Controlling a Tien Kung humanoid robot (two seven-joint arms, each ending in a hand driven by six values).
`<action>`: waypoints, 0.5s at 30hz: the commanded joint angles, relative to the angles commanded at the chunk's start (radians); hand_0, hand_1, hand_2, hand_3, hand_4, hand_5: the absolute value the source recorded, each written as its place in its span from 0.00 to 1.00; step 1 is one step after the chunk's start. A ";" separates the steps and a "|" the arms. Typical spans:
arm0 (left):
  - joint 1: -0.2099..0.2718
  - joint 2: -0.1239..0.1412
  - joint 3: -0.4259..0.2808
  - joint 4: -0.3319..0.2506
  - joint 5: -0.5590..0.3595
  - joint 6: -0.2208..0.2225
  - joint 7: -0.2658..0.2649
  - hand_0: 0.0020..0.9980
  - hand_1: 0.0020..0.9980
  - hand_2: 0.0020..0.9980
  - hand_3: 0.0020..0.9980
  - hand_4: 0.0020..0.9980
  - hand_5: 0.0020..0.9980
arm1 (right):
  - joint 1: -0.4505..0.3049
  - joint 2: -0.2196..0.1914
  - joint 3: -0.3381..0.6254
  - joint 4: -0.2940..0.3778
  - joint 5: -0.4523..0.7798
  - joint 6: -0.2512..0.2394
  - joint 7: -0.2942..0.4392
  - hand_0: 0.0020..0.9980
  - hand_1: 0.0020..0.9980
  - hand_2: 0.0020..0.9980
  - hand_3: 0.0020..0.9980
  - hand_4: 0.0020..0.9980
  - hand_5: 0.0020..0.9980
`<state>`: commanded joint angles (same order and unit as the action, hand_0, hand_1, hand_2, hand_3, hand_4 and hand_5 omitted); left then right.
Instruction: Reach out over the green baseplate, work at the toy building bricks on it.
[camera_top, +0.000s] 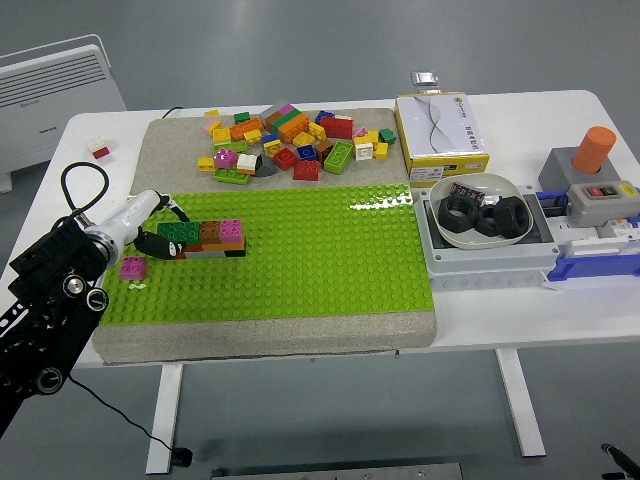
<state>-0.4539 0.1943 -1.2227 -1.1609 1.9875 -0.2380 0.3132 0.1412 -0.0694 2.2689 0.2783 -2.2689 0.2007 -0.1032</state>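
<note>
The left robot hand (152, 232) reaches in from the left edge over the green baseplate (300, 270), its dark fingers (158, 242) closed around the left end of a short row of joined bricks (205, 238) — green at the hand's end, then brown, then pink on top, with a darker layer underneath. The row sits on the baseplate's left part, lying roughly level. Just beside the hand, toward the near edge, a small magenta brick (133, 267) sits alone on the studs.

The baseplate lies on a grey mat (180, 150) on the white bench (540, 310). At the mat's far end a loose pile of coloured bricks (290, 143) is heaped, well apart from the hand. To the right of the mat stand a yellow-and-white box (440, 125) and a grey tray holding a white bowl (480, 205) of black rings. A small red-and-white brick (98, 148) rests on the bench at far left.
</note>
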 joint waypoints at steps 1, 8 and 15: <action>0.000 0.000 0.000 0.000 0.000 -0.001 0.000 0.96 0.92 0.87 0.57 0.36 0.00 | 0.000 0.000 0.000 0.000 0.000 0.000 0.000 0.67 0.63 0.68 0.70 0.71 0.96; 0.001 -0.001 -0.001 0.002 0.001 -0.004 0.001 0.96 0.92 0.87 0.58 0.37 0.00 | 0.000 0.000 0.000 0.000 0.000 0.000 0.000 0.67 0.63 0.68 0.70 0.71 0.96; 0.001 0.000 -0.001 0.002 0.005 -0.008 0.000 0.96 0.92 0.87 0.65 0.40 0.00 | 0.000 0.000 0.000 0.000 0.000 0.000 0.000 0.67 0.63 0.68 0.70 0.71 0.96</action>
<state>-0.4526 0.1938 -1.2240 -1.1585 1.9923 -0.2463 0.3131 0.1413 -0.0698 2.2689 0.2782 -2.2689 0.2003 -0.1036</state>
